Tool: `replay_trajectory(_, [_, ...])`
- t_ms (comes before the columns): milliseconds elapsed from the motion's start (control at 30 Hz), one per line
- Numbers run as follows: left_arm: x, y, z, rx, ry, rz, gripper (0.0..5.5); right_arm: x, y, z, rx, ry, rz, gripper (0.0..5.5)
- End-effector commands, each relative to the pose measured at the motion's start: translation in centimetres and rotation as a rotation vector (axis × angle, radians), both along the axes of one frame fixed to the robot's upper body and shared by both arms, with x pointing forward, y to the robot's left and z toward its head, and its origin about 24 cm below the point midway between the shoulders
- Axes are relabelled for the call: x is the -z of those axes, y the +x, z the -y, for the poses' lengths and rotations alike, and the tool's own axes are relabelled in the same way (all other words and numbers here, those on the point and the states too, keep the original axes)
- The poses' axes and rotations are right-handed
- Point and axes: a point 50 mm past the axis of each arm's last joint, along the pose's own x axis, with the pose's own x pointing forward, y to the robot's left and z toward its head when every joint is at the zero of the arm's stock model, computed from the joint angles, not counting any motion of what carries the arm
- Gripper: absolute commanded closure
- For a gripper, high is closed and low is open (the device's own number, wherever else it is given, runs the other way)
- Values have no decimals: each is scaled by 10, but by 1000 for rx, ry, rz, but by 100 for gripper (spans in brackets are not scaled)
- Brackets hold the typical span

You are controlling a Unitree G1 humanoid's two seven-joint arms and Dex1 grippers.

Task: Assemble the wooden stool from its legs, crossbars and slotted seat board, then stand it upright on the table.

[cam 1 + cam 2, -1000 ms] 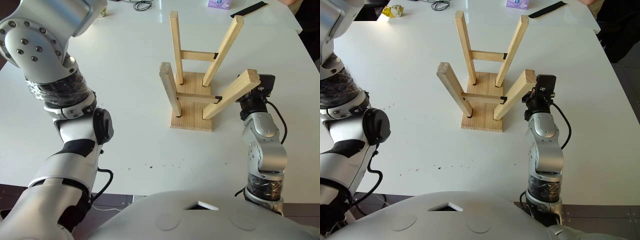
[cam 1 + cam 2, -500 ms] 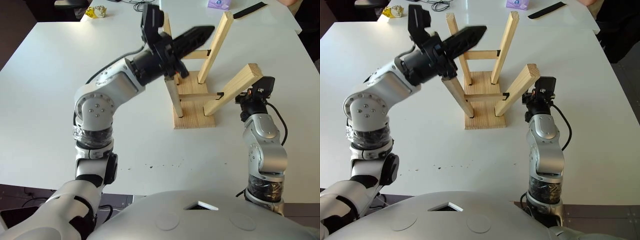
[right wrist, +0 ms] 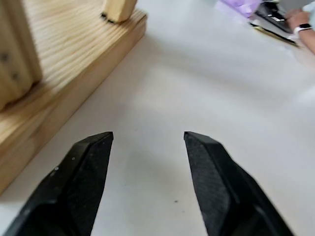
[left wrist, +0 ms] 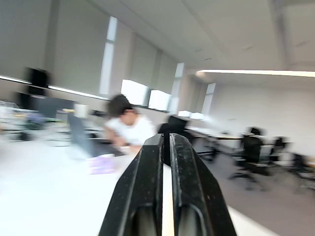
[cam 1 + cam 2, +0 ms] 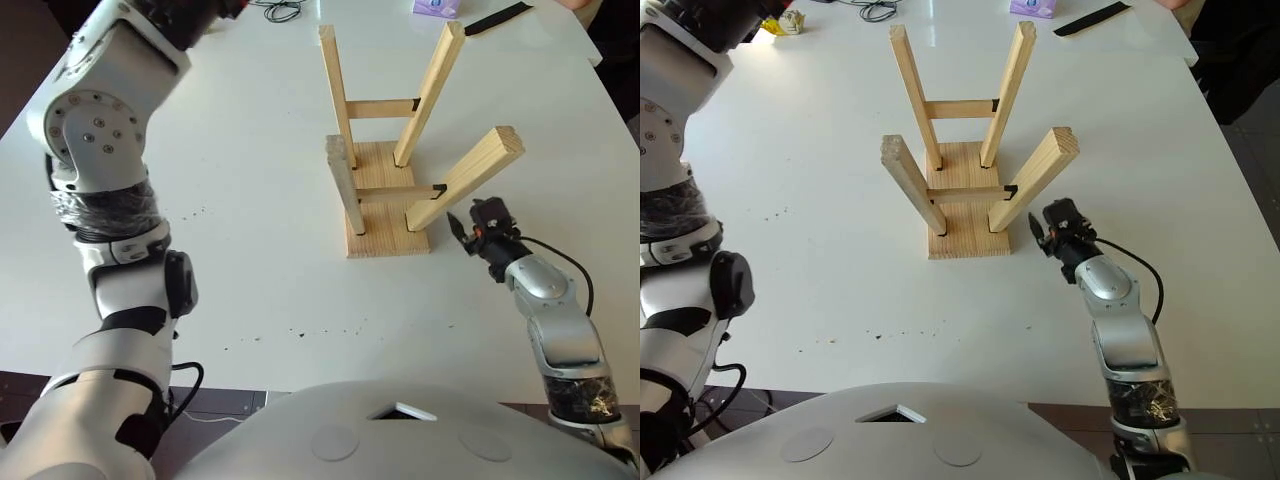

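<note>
The wooden stool stands upside down in the middle of the white table. Its slotted seat board point(image 5: 372, 232) lies flat, and four legs point(image 5: 337, 88) point up, joined by crossbars point(image 5: 382, 108). The front right leg point(image 5: 468, 176) leans outward to the right. My right gripper point(image 5: 462, 226) is open, low over the table just right of the board's front right corner point(image 3: 74, 73), holding nothing. My left arm point(image 5: 95, 120) is raised at the far left. In the left wrist view my left gripper point(image 4: 166, 136) is shut and empty, pointing up into the room.
A purple box point(image 5: 438, 8), a black strip point(image 5: 497, 18) and cables point(image 5: 283, 10) lie along the table's far edge, a yellow wrapper point(image 5: 790, 20) at the far left. Dark specks point(image 5: 330, 328) dot the front. Bare table point(image 5: 250, 200) lies around the stool.
My left arm swung away from above the stool, up to the far left. My right gripper dropped from the front right leg's upper end to the table beside the seat board.
</note>
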Motion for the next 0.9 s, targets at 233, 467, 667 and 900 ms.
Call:
replay_trajectory(233, [94,9,-45,-170,465,-152,525,-4,-19,-54,-384,55,-50,284])
replay_trajectory(467, [129,15,-81,-312,607,-262,525,-34,-30,-84,-649,259,-64,284])
replay_trajectory(667, [133,13,-94,-351,668,-267,525,-34,-7,-19,-544,178,-145,284])
replay_trajectory(900, [165,-64,-50,239,777,-448,525,-24,46,83,-164,-123,-36,284])
